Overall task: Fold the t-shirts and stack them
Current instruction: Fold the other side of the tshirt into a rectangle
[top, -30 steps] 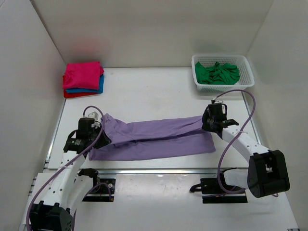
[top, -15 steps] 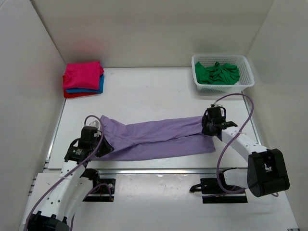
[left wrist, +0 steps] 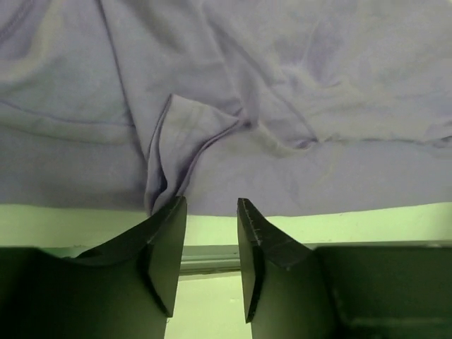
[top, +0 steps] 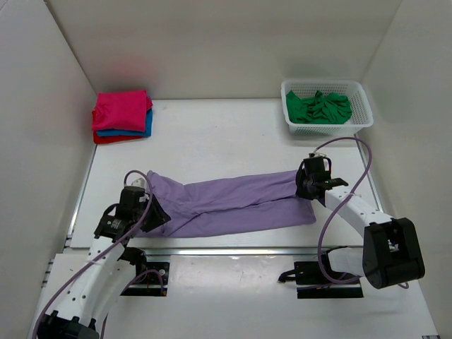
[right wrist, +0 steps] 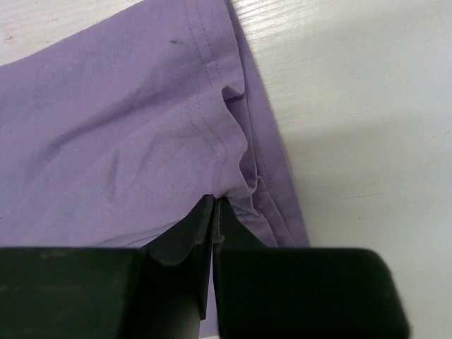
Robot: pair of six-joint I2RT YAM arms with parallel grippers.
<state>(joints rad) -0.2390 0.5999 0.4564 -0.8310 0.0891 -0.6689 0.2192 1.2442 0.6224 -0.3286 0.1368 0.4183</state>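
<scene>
Lilac t-shirt (top: 233, 205) lies in a long folded band near the bench's (top: 212, 138) near edge, its long axis running left to right. Left gripper (left wrist: 212, 205) is spread at its left end. The right gripper (right wrist: 214, 203) pinches the hem at its right end.

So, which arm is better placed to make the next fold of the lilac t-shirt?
Probably the right. The right gripper is shut on the lilac t-shirt at its hem, ready to carry it; the left gripper stands open, no cloth between its jaws.

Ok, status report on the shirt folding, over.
Left gripper open at one end of the lilac t-shirt. Right gripper shut on the other end. Folded stack and basket well away.
</scene>
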